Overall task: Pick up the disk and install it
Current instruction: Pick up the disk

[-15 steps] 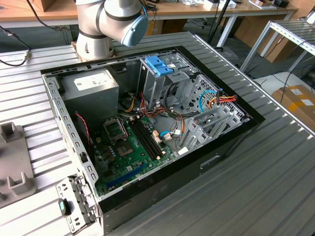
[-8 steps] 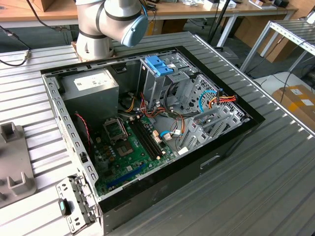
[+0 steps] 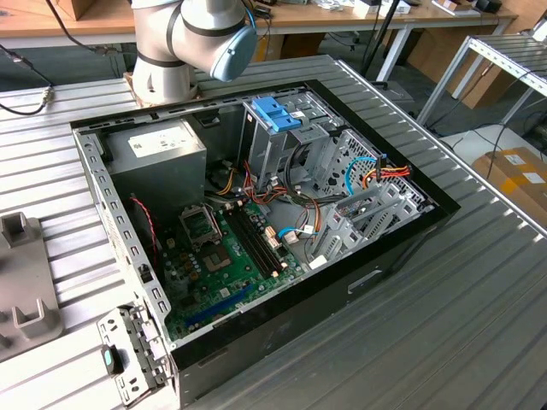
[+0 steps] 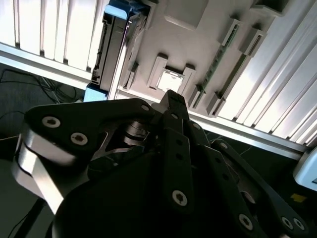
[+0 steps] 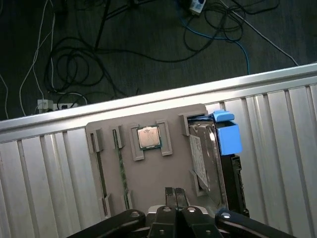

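Overhead, closed pincer [image 5: 174, 192] nr disk [image 5: 201, 153].

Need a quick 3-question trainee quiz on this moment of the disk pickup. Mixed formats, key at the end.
1. True or false: the gripper has its jaws shut on the disk.
2. How does the disk sit in the grey holder? A) lying flat B) standing on edge in a slot C) held up in the air
3. Fill in: the plastic carrier on the disk is ___.
Key: 1 false, the jaws are shut but hold nothing; 2 B; 3 blue.
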Available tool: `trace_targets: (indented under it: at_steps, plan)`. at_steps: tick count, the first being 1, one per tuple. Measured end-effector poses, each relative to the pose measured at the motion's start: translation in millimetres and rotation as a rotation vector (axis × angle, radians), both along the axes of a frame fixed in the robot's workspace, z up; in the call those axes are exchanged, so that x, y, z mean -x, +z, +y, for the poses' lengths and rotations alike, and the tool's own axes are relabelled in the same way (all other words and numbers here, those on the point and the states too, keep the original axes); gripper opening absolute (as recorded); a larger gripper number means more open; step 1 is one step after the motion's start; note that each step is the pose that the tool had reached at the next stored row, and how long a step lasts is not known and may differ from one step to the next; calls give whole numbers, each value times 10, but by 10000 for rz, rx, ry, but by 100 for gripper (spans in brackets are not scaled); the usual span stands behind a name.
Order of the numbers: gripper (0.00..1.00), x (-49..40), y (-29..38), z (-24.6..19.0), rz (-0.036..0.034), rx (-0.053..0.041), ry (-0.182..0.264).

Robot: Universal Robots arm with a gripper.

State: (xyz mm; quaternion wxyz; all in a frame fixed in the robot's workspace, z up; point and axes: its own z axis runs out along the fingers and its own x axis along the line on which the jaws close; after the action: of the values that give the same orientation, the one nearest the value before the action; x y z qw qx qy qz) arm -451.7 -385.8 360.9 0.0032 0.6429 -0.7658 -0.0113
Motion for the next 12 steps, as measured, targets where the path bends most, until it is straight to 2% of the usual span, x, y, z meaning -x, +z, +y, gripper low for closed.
trace_targets:
  at_steps: [12]
  plan:
    - [10, 0, 0, 0, 0, 0, 963]
